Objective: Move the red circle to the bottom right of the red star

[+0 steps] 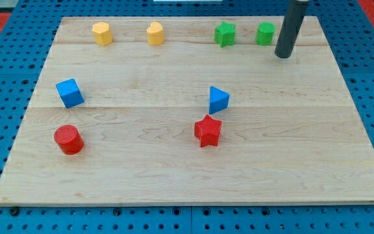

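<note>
- No claw here, so no open or closed state: my tip (282, 56) sits at the table's (343, 162) top right, beside the green blocks (265, 33)
- Red circle (68, 139) lies untouched at the view's lower left, well apart from the red star (208, 130)
- Approach step: I judge the tip must get left of the circle, then push rightward, passing below the star

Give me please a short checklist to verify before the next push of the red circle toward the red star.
1. My tip located: ok, at the view's top right, just right of the green blocks.
2. Tip in contact with the red circle: not ok, the circle lies far away at the view's lower left.
3. Goal spot, bottom right of the red star: ok, bare board there.
4. Path from circle toward the star: ok, no block between them; the blue cube sits above the circle, off the line.
5. Blue triangle disturbing the goal: ok, it is close above the star, not below it.
6. Tip height on the board: cannot tell.
</note>
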### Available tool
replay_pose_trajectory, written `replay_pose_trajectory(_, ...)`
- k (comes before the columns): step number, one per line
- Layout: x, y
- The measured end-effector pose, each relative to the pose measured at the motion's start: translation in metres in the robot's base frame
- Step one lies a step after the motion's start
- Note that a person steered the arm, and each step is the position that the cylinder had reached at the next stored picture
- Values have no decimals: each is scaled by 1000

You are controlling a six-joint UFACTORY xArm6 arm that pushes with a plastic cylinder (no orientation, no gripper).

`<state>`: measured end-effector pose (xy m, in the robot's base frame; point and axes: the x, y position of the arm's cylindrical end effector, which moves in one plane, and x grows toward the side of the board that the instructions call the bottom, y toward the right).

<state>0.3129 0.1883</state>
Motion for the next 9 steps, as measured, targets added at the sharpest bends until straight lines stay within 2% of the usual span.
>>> replay_pose_trajectory(2,1,-1)
replay_pose_trajectory(3,1,-37)
replay_pose_trajectory(4,35,-50)
replay_pose_trajectory(5,94,-44)
replay_pose_trajectory(6,114,-64)
replay_pose_trajectory(9,116,-109)
